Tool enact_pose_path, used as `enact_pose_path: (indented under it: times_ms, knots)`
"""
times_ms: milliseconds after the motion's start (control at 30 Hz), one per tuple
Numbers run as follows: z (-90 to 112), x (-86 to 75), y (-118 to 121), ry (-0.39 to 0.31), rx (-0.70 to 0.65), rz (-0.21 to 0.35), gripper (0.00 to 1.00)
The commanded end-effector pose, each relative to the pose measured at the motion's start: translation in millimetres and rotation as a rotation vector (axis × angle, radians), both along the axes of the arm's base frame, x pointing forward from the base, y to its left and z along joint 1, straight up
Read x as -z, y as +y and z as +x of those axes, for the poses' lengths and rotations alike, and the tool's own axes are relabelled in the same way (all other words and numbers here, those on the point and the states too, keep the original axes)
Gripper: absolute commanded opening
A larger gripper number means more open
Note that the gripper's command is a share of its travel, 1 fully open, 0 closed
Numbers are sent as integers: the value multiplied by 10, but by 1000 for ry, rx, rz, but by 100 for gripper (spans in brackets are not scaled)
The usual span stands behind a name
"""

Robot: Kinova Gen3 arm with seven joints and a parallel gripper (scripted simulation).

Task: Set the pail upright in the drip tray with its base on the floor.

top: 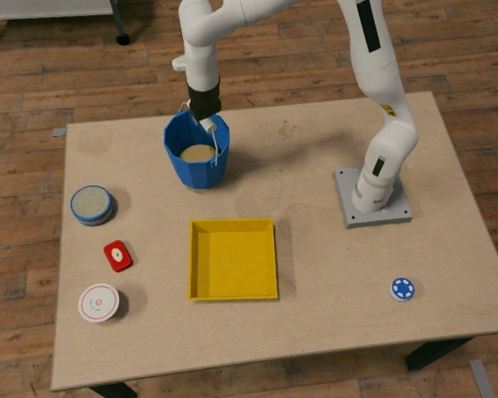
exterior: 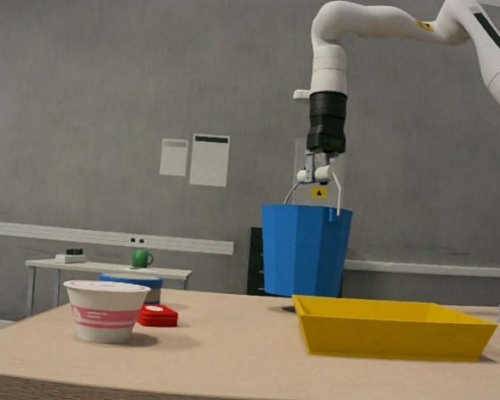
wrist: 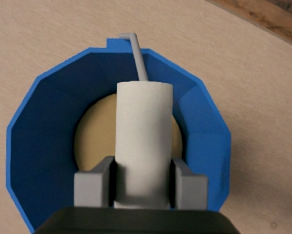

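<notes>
The blue pail (top: 197, 153) hangs upright from its wire handle, a little above the table, at the table's far left of middle. My gripper (top: 208, 124) is shut on the white grip of the pail's handle, straight above the pail's mouth. It shows in the side view (exterior: 314, 174) with the pail (exterior: 306, 251) below it. In the wrist view the white handle grip (wrist: 142, 145) sits between my fingers over the pail's open inside (wrist: 117, 145). The yellow drip tray (top: 232, 258) lies on the table nearer the front, apart from the pail; it also shows in the side view (exterior: 391, 326).
A blue-rimmed round tin (top: 92, 205), a red case (top: 117, 255) and a white pink-striped cup (top: 98, 302) stand along the table's left side. A blue and white disc (top: 402, 289) lies at the front right. The arm's base (top: 372, 196) stands right of the tray.
</notes>
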State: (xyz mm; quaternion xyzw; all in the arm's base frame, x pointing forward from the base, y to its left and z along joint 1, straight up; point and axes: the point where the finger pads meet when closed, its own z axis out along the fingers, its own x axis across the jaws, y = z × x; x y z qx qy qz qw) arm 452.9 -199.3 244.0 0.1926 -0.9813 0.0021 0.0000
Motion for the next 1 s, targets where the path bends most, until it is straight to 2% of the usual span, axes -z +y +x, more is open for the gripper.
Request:
enact_pose_path:
  times_ms: [0,700,967]
  knots:
    - [4,-70,0,-2,0,-1,0]
    - [4,-397,2,-2,0,-1,0]
    - [3,-469,2,-2,0,-1,0]
